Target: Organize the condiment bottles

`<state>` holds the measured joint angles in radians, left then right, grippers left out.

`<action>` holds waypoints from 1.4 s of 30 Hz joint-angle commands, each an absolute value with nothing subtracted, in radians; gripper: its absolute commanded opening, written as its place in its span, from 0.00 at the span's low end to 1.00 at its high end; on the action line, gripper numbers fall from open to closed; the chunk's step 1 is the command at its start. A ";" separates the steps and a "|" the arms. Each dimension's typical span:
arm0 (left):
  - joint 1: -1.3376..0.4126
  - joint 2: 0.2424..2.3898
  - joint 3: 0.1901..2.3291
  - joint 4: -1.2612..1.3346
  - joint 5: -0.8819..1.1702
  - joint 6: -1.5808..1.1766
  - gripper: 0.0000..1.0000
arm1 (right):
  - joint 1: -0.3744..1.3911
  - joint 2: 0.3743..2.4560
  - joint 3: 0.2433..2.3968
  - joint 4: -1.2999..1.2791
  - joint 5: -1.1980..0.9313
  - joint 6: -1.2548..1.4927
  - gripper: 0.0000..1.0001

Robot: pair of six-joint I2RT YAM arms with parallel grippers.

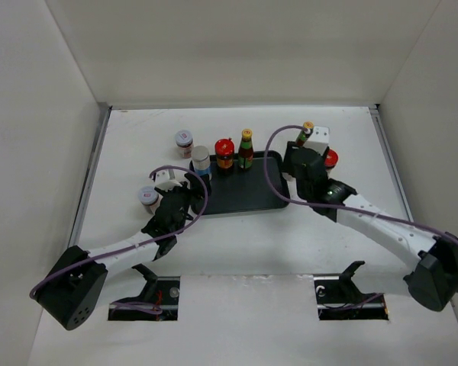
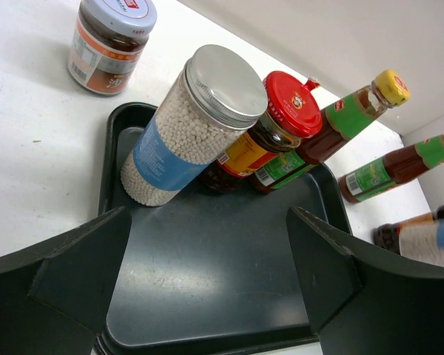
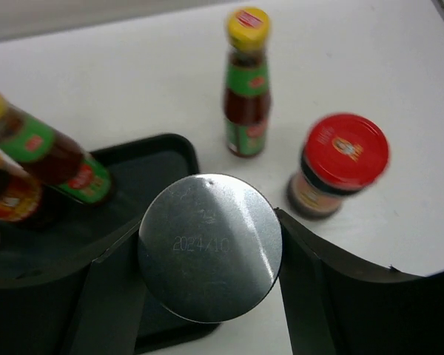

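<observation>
A black tray [image 1: 240, 194] holds a silver-capped shaker [image 1: 201, 159], a red-lidded jar [image 1: 224, 152] and a yellow-capped sauce bottle [image 1: 246, 147] along its far edge. My left gripper [image 1: 185, 194] is open and empty over the tray's left part [image 2: 207, 244], short of the shaker [image 2: 189, 122]. My right gripper [image 1: 304, 164] is shut on the second silver-capped shaker [image 3: 209, 246], at the tray's right rim [image 3: 159, 159]. A second sauce bottle [image 3: 247, 81] and a red-lidded jar [image 3: 340, 164] stand on the table beyond it. Two white-lidded jars [image 1: 184, 141] [image 1: 147, 197] stand left of the tray.
White walls enclose the table on the left, back and right. The right arm's purple cable [image 1: 269, 164] arcs over the tray's right side. The left arm's cable [image 1: 175, 169] loops near the tray's left corner.
</observation>
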<state>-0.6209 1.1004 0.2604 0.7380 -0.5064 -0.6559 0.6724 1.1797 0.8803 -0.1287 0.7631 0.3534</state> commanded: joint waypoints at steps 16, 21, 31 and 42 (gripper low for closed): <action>-0.630 1.094 0.264 0.796 -0.494 -0.650 0.86 | 0.598 1.713 1.206 0.296 0.549 0.330 0.58; -0.634 1.098 0.262 0.802 -0.499 -0.646 0.86 | 0.581 1.758 1.184 0.334 0.546 0.350 0.66; -0.643 1.091 0.264 0.802 -0.503 -0.640 0.86 | 0.582 1.657 1.157 0.347 0.494 0.334 0.96; -0.647 1.115 0.273 0.804 -0.496 -0.640 0.83 | 0.371 1.465 1.068 0.301 0.488 0.288 0.61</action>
